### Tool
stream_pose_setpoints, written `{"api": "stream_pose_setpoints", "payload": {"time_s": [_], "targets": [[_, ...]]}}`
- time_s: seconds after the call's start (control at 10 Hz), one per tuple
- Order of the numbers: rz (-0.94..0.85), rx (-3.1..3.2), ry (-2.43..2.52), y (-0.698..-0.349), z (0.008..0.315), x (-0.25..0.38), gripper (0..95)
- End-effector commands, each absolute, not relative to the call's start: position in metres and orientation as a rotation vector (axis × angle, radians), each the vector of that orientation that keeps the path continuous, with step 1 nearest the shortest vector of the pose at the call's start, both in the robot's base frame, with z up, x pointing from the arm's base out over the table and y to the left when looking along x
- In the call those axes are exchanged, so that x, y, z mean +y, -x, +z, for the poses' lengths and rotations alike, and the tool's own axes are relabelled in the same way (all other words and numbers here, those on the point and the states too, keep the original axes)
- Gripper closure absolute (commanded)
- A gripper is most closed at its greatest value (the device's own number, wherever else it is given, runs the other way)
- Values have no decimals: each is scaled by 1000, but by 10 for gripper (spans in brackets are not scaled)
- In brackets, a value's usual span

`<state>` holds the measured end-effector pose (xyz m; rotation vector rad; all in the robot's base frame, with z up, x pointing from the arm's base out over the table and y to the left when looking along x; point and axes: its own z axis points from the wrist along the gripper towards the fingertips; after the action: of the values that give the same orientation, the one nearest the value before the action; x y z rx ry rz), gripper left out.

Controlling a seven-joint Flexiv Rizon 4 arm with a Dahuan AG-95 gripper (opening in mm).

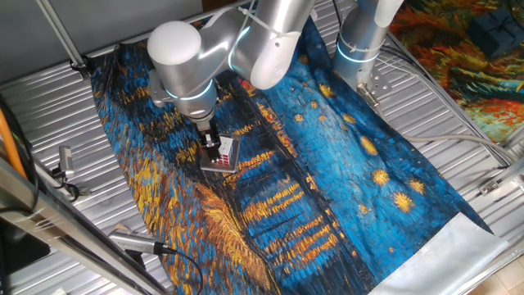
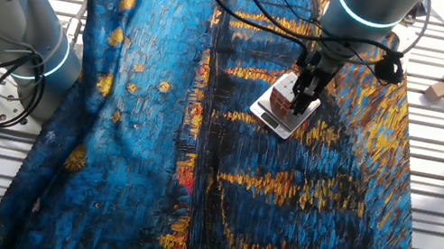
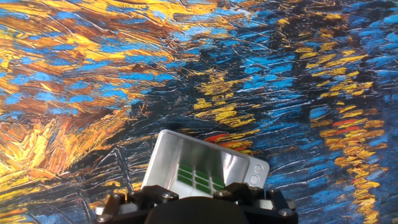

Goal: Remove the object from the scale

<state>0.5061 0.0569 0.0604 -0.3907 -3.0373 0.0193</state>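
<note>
Gripping the puzzle cube (image 2: 283, 97) from above, the gripper (image 2: 303, 100) has its fingers clamped on the cube's sides. The cube sits over the grey scale (image 2: 285, 120); whether it touches the plate cannot be told. The scale lies on the painted cloth (image 2: 193, 184), and its polished plate (image 3: 186, 162) mirrors green stickers.

A robot arm's gripper (image 1: 214, 147) reaches down onto a red-and-white puzzle cube (image 1: 223, 152) sitting on a flat grey scale (image 1: 218, 164), left of centre on a painted blue-and-orange cloth (image 1: 327, 172) draped over a slatted metal table (image 1: 49, 106).
</note>
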Motion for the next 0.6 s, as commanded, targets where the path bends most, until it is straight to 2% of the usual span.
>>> {"api": "stream_pose_setpoints", "payload": {"time_s": [0.1,0.6], "targets": [[23,-3039,392,-506,60,57,190],[40,-3056,389,-506,61,57,190]]}}
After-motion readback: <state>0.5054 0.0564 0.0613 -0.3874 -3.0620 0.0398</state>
